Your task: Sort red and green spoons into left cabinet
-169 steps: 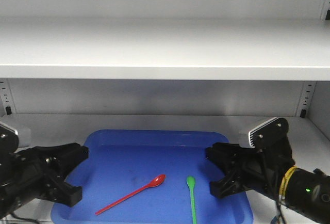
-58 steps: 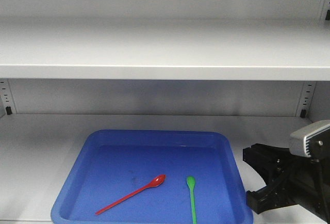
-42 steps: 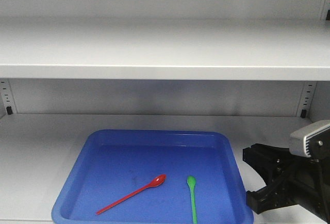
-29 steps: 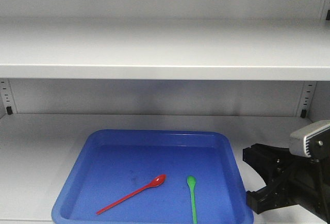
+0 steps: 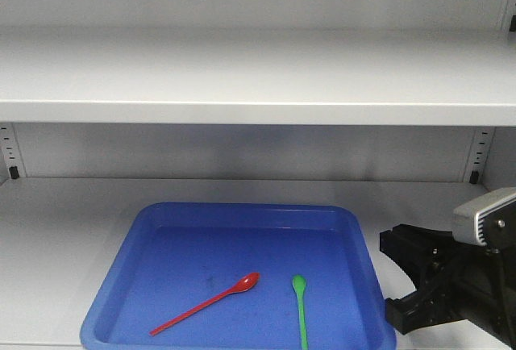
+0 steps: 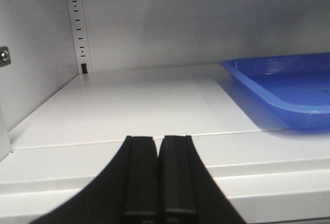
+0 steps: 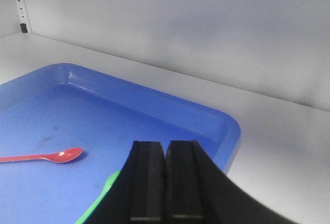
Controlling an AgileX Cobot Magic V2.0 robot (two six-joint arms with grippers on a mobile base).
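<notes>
The red spoon [image 5: 206, 304] and the green spoon [image 5: 300, 311] lie side by side inside the blue tray [image 5: 242, 214], on the lower shelf of the pale grey left cabinet [image 5: 56, 229]. My right gripper [image 5: 397, 281] hovers just off the tray's right rim, shut and empty. In the right wrist view its fingertips [image 7: 165, 144] sit over the tray [image 7: 154, 105], with the red spoon [image 7: 49, 156] to the left and the green spoon [image 7: 105, 193] half hidden beneath them. My left gripper [image 6: 159, 139] is shut and empty at the shelf's front edge, left of the tray [image 6: 268, 87].
An upper shelf [image 5: 258, 76] overhangs the tray and limits height. Slotted rails [image 5: 10, 152] run up the back corners. The cabinet's side wall [image 6: 26, 69] stands close on the left.
Both arms have drawn back from the tray since the earliest frame: the left one is gone from the front view, the right one shifted right. Only the left gripper moves, slowly, over the last second.
</notes>
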